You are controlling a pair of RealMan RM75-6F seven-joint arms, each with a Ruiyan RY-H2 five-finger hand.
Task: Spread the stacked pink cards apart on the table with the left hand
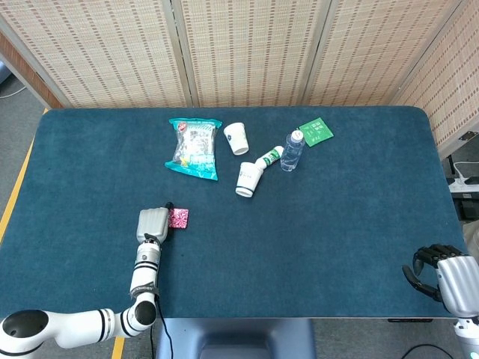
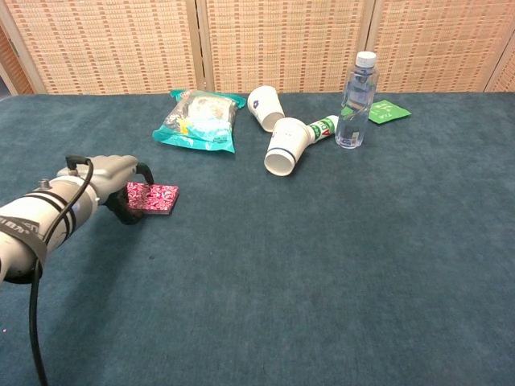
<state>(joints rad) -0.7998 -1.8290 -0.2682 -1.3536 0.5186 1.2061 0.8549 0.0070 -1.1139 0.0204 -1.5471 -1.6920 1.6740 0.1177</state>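
Note:
The stack of pink patterned cards (image 1: 179,218) (image 2: 153,197) lies flat on the blue table, left of centre. My left hand (image 1: 153,223) (image 2: 109,181) sits against the stack's left edge, grey back upward. Its dark fingers bend down at that edge and one arches over the stack's far corner. Whether the fingers pinch the cards or only touch them is hidden under the hand. My right hand (image 1: 440,273) hangs off the table's near right corner in the head view, fingers loosely curved and apart, holding nothing. The chest view does not show it.
At the back of the table (image 1: 337,224) lie a teal snack bag (image 1: 194,147), two tipped paper cups (image 1: 236,137) (image 1: 249,179), a small green-labelled bottle (image 1: 269,156), an upright water bottle (image 1: 292,150) and a green packet (image 1: 316,132). A black cable runs along my left forearm (image 2: 36,241).

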